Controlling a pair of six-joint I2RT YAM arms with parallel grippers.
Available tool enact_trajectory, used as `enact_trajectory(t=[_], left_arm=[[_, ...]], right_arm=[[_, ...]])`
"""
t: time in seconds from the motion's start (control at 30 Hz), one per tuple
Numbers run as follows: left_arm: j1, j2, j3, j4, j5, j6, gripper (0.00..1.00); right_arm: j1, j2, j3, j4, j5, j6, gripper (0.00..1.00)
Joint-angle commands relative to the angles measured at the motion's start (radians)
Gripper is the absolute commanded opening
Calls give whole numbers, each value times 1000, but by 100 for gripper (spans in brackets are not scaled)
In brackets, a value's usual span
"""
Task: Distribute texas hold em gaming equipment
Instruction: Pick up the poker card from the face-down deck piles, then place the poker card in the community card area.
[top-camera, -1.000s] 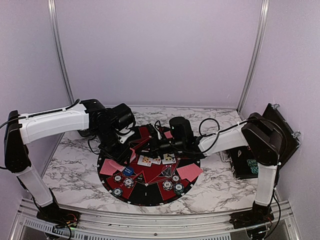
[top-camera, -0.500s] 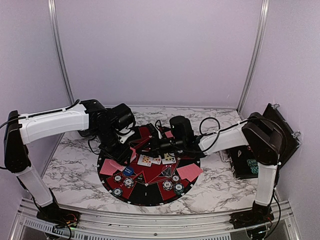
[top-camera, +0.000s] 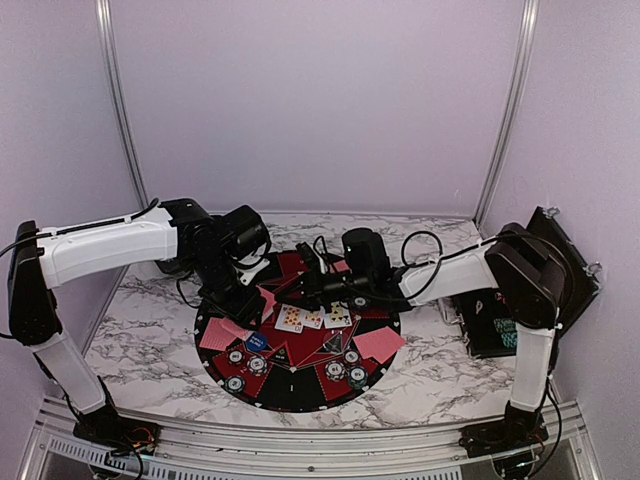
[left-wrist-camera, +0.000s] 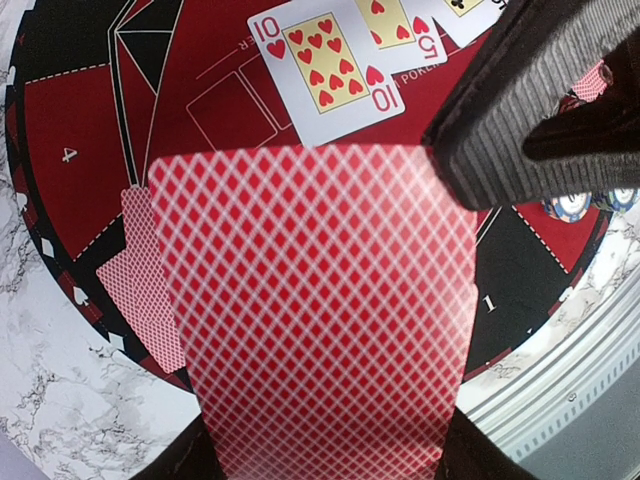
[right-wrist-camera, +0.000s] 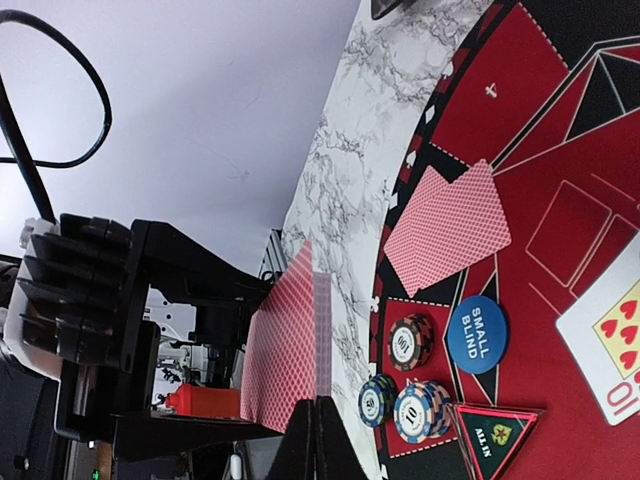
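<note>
My left gripper (top-camera: 262, 298) is shut on a deck of red-backed playing cards (left-wrist-camera: 320, 320), held above the left part of the round black-and-red mat (top-camera: 300, 385). My right gripper (right-wrist-camera: 318, 440) is shut, and its tips meet the deck's corner; I cannot tell whether a card is pinched. The ten of hearts (left-wrist-camera: 325, 65) and a five (left-wrist-camera: 400, 30) lie face up at the mat's middle. Face-down cards (right-wrist-camera: 450, 230) lie in the left segment, more (top-camera: 380, 343) at the right. Striped chips (right-wrist-camera: 412, 342) stand beside a blue "small blind" marker (right-wrist-camera: 477, 335).
A black box-shaped case (top-camera: 490, 325) lies on the marble table at the right, by the right arm's base. More chip stacks (top-camera: 345, 372) stand on the mat's near right. An "all in" triangle (right-wrist-camera: 495, 435) lies near the chips. Cables loop over the right arm.
The right arm has drawn back slightly to the right, and the deck in the left gripper has risen a little. Both grippers' jaws stay as they were.
</note>
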Motion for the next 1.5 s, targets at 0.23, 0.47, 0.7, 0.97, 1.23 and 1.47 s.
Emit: enact_trajectory(t=[0.23,0.47,0.7,0.97,1.23,1.47], left_arm=[[3,-42,-14,-45,5,7,53],[3,-54,-30,-43,2,-1,53],[5,-75,-55,-35,1,-8,53],[12,-92,-72,-33,-1,-11,53],[14,-108,-81,-33,-4,-14,53],[18,-107,-82,-34,-1,-12,53]], right_arm=[[-62,-19,37,-23,-1,-26,0],[-93,-21,27,14,-36,-11,0],[-147,-14,32,38,-86,-7,0],[-203,63,121,-63,-164,-107,0],[-202,214,341,-348,-235,-331,0],[-199,303,473,-550,-209,-474,0]])
